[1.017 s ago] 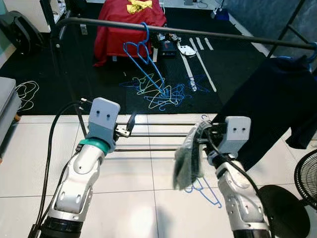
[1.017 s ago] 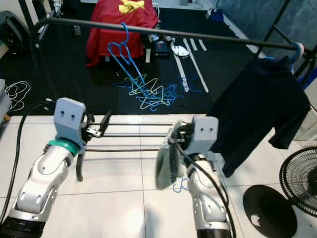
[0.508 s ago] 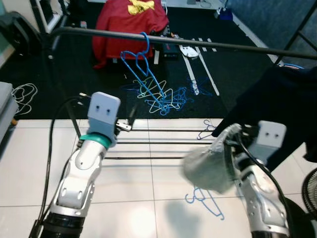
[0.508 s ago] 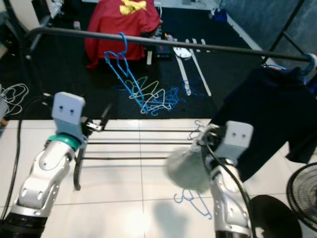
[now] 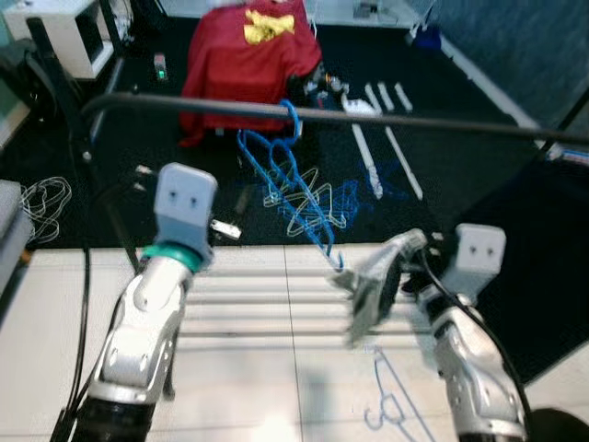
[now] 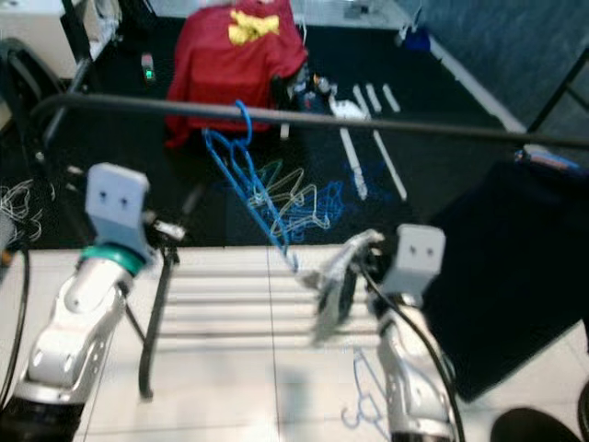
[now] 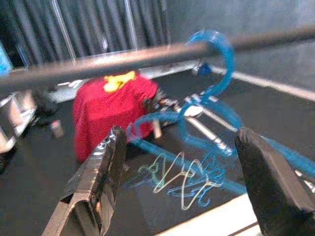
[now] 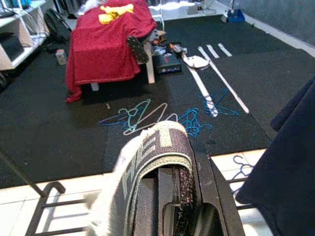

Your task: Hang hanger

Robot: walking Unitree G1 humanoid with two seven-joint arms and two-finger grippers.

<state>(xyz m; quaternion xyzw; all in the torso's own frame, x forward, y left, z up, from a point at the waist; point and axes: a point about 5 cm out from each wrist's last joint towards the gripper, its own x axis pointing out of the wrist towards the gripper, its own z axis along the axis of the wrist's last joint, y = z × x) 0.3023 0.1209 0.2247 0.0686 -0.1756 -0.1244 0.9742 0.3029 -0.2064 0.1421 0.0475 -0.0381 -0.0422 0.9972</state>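
Note:
A dark clothes rail (image 5: 396,122) runs across in front of me. A blue hanger (image 5: 291,124) hangs from it by its hook (image 7: 217,53), and its long body slants down to the right. My left gripper (image 7: 182,191) is open and empty, just below and before the rail, left of the hook. My right gripper (image 5: 409,267) is shut on a grey patterned cloth (image 5: 375,281), which drapes over its fingers (image 8: 192,196) and hangs below the rail. Another blue hanger (image 5: 398,398) lies on the white tiles beneath it.
A pile of blue and pale hangers (image 5: 313,198) lies on the black mat. Behind it stands furniture under a red cloth (image 5: 248,46). A dark garment (image 5: 548,258) hangs at the right. The rack's low bars (image 5: 258,313) cross the tiles.
The camera has shifted, so the rail sits lower in the picture. My right gripper has carried the cloth a little way. The left gripper is closer to the rail.

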